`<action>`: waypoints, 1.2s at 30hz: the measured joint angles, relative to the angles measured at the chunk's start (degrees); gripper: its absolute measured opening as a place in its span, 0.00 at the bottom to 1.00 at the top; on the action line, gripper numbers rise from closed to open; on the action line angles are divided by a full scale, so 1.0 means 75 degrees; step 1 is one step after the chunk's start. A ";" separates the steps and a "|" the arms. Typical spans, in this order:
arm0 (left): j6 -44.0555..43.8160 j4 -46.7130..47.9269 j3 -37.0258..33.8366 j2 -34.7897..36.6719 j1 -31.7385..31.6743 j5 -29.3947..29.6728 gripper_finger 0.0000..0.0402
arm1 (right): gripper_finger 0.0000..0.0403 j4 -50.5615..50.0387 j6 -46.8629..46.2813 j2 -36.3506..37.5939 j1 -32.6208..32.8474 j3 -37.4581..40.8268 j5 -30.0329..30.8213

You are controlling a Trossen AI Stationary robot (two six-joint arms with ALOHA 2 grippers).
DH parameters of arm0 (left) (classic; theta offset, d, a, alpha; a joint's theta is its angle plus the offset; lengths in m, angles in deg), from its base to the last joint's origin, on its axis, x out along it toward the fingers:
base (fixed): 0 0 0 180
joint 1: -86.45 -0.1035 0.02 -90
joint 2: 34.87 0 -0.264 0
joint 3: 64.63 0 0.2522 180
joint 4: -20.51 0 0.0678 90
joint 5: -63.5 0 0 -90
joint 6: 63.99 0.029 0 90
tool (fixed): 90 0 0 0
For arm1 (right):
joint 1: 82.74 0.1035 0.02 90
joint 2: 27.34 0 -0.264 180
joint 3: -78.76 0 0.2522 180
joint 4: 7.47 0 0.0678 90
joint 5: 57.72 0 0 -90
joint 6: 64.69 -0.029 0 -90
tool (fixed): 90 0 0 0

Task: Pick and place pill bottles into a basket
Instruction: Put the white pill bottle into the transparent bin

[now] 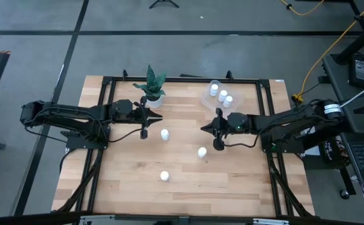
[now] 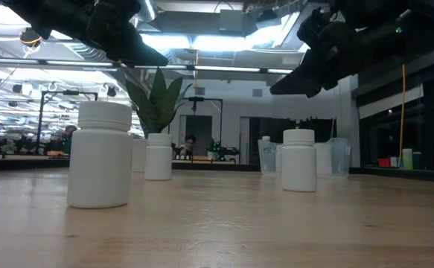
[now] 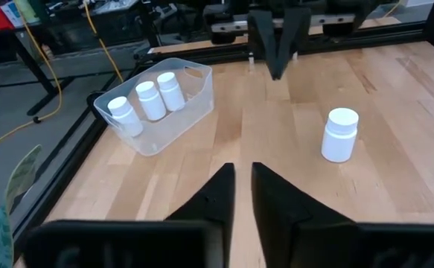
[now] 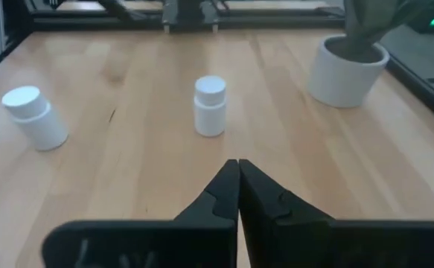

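Three white pill bottles stand upright on the wooden table (image 1: 125, 187): one at the middle (image 1: 165, 134), one to its right (image 1: 201, 152), one nearer the front (image 1: 164, 176). Three more stand in the clear basket (image 1: 214, 95) at the far right. My left gripper (image 1: 157, 117) hovers left of the middle bottle (image 3: 340, 134), its fingers a narrow gap apart (image 3: 243, 182), holding nothing. My right gripper (image 1: 204, 128) hovers right of that bottle (image 4: 210, 104), shut and empty (image 4: 237, 167). Both are above the table in the low view.
A white pot with a green plant (image 1: 153, 87) stands at the far edge, left of the basket, close behind my left gripper. A black frame (image 1: 266, 125) borders the tabletop. Bare wood lies along the table's near side.
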 joint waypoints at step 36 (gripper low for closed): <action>-0.0938 0.2905 0.0000 -0.0329 0.0547 -0.0399 0.63 | 0.03 0.0195 -0.0217 0.0009 -0.0015 0.0003 0.0006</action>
